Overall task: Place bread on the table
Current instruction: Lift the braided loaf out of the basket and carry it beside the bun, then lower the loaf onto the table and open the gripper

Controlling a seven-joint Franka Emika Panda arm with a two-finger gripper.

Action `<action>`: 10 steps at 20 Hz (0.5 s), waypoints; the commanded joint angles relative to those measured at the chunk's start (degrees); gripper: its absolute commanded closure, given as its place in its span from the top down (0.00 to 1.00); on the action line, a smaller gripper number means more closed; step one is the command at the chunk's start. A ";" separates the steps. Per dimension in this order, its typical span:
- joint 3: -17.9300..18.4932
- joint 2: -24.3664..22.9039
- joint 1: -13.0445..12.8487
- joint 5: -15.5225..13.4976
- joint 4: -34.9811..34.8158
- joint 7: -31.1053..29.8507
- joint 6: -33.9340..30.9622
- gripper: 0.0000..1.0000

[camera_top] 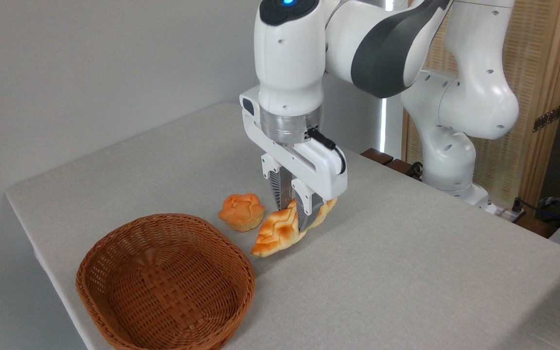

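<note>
Three things sit on or just above the large light grey fabric-like tabletop (406, 272). Furthest left, near the front corner, is the brown woven wicker basket (165, 284), oval and shallow, with nothing showing inside it. Just behind its right rim stands the small round orange muffin-shaped bun (241, 212), upright on the cloth and apart from the basket.

Immediately right of the bun is the long braided golden-yellow loaf with toasted orange-brown patches (280, 232). It is tilted, its near tapered end pointing down towards the front left and reaching the table surface or very close to it, just beyond the basket's rim; whether it truly touches cannot be told. Its far end is raised and peeks out behind the fingers. The loaf lies just beside the bun, and any contact between them is unclear.

The white two-finger gripper (293, 214) hangs straight down over the loaf, its ribbed grey fingers (304, 214) closed across the loaf's upper middle, clamping it. Above, the white and grey arm (382, 48) bends back to the right towards its base at the table's far edge.
</note>
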 commanded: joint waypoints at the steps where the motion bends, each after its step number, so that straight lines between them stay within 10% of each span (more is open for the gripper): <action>1: 0.47 -0.31 -2.34 0.72 -1.67 0.64 0.70 0.57; 3: 0.47 0.39 -2.88 0.72 -1.67 0.38 1.31 0.79; 10: 0.47 1.09 -2.96 0.72 -1.67 0.38 1.50 0.99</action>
